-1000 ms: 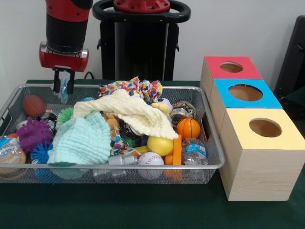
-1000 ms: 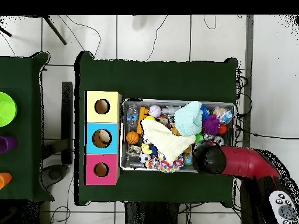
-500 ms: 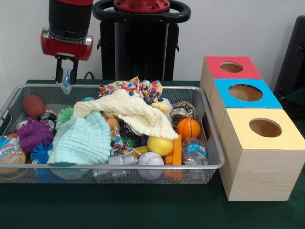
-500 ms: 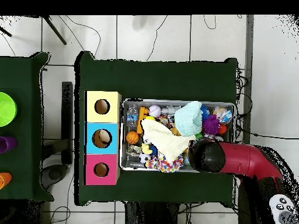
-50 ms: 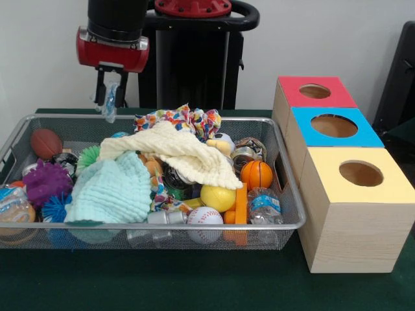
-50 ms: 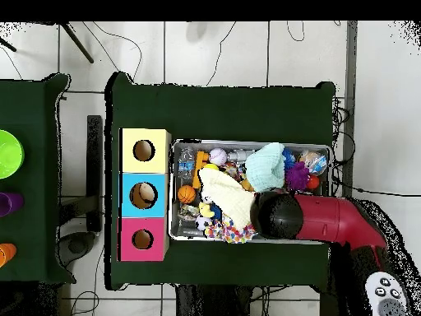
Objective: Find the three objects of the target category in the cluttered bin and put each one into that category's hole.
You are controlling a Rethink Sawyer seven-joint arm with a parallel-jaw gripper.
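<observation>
- Green cloth covers the bench [image 5: 194,291], and a pale wall stands behind it.
- Largest on the bench is the wire mesh bin [image 5: 285,223], heaped with clutter.
- Just beside the bin stand three wooden boxes in a row, each with a round hole in its top: the yellow-topped box [image 5: 360,173] at the row's near end, the blue-topped box [image 5: 334,126] next to it, the red-topped box [image 5: 315,91] at the row's far end.
- Red and black, the arm [image 5: 115,32] comes down above the bin's far rim, over the end of the bin away from the boxes.
- Across the middle of the bin lies a cream cloth [image 5: 185,152], and a mint cloth [image 5: 113,189] lies touching it on the side away from the boxes.
- A patterned cloth [image 5: 181,118] is bunched at the bin's far rim.
- Below the arm, well above the bin, the gripper [image 5: 110,87] is closed on a small crumpled clear plastic bottle [image 5: 109,102], which hangs between its fingers.
- Another plastic bottle [image 5: 264,206] lies in the bin's near corner beside the yellow-topped box.
- An orange basketball [image 5: 257,174], a yellow ball [image 5: 218,197] and a baseball [image 5: 205,217] lie in the bin's end nearest the boxes.
- A purple spiky ball [image 5: 47,183] and a brown football [image 5: 46,142] lie in the bin's opposite end.
</observation>
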